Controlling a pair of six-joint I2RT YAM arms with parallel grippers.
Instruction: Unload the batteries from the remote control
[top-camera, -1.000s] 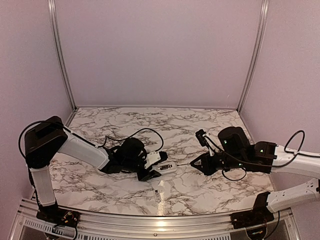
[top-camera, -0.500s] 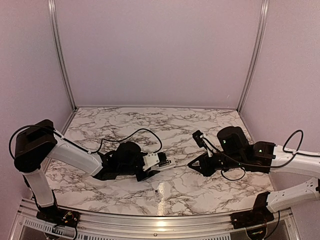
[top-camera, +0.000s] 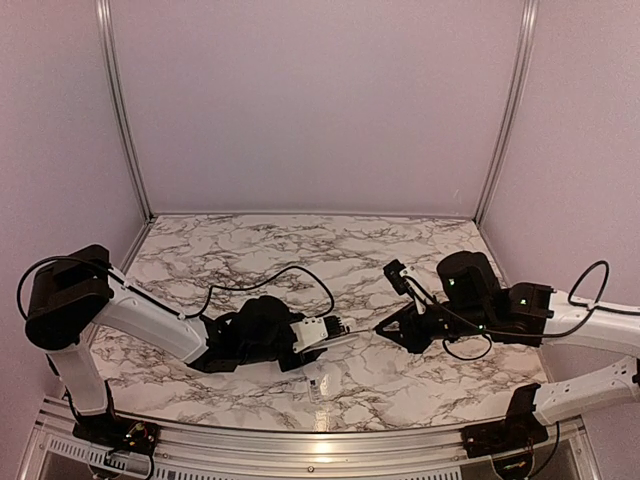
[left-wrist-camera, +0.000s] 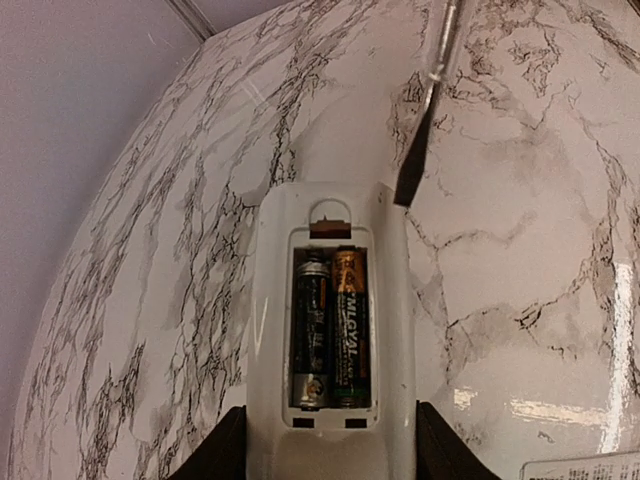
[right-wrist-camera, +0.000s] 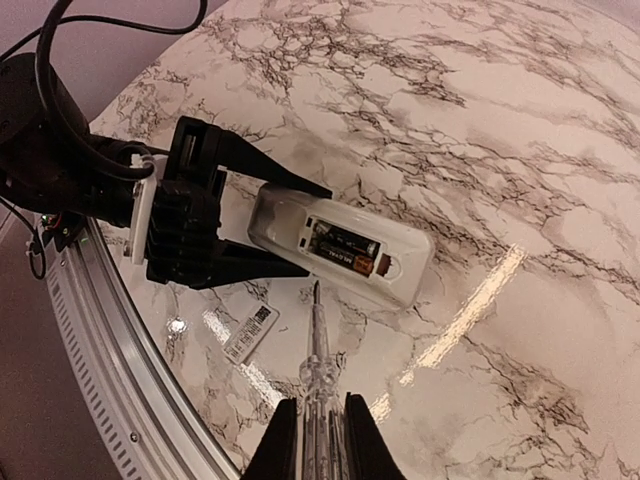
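- The left gripper (left-wrist-camera: 330, 455) is clamped on the remote control (left-wrist-camera: 268, 330), with one jaw on each long side of its near end. The rest of the remote sticks out straight ahead of the gripper.
- The remote is turned back-side up. Its recess is uncovered, just ahead of the jaws.
- The batteries (left-wrist-camera: 350, 320) sit in that recess, side by side and lengthways. One is mostly black. The other has a copper-coloured end pointing away from the left gripper.
- The right gripper (right-wrist-camera: 322, 440) is closed around the clear handle of a screwdriver (right-wrist-camera: 318, 345). The thin shaft points straight out in front of it, towards the remote.
- In the right wrist view, the tip of the screwdriver stops just beside the long edge of the remote nearest that gripper, level with the recess. In the left wrist view, the dark blade comes in from ahead and to the right, close to the remote's far corner. I cannot tell whether it touches the remote.
- In the top view, the two grippers face each other across the marble table (top-camera: 420, 240), with the remote and the screwdriver between them.
- A thin pale strip (right-wrist-camera: 250, 333) with a printed code lies flat on the table. It is to the left of the screwdriver shaft, near the lower jaw of the left gripper and apart from the remote.
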